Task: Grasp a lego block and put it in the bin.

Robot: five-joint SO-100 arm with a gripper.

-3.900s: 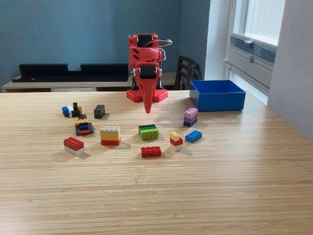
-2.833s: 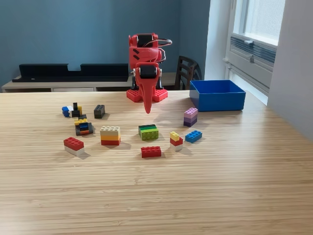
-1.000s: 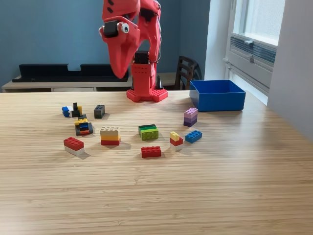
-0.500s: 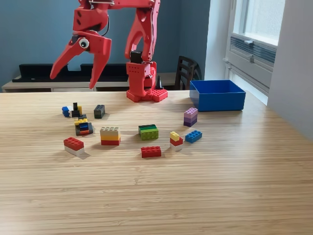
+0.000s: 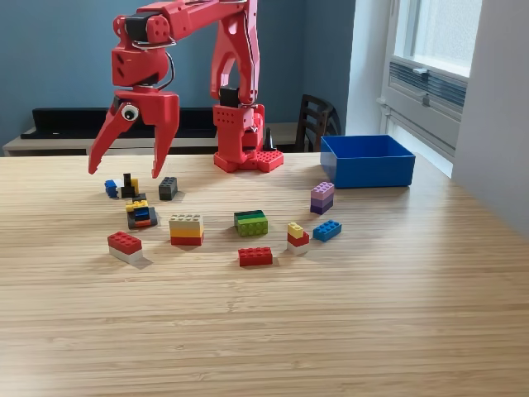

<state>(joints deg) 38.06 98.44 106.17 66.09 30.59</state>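
My red gripper (image 5: 122,174) hangs open, fingers pointing down, over the left part of the table in the exterior view. Its tips straddle a small cluster of blue, black and yellow lego pieces (image 5: 124,187), a little above them. A dark grey block (image 5: 168,188) sits just right of the right fingertip. More lego blocks lie nearer the camera: a multicoloured stack (image 5: 141,214), a cream, yellow and orange stack (image 5: 187,229), a red-and-white block (image 5: 125,246), a green stack (image 5: 250,222) and a red brick (image 5: 255,256). The blue bin (image 5: 367,160) stands at the back right with nothing showing inside.
The arm's red base (image 5: 248,157) stands at the table's back centre. A purple stack (image 5: 322,198), a blue brick (image 5: 327,230) and a yellow, red and white stack (image 5: 297,236) lie between the middle and the bin. A chair (image 5: 314,122) stands behind the table.
The arm unfolded from its rest pose, swung to the exterior view's left and opened its fingers. Over the last half second it came lower toward the left cluster of blocks.
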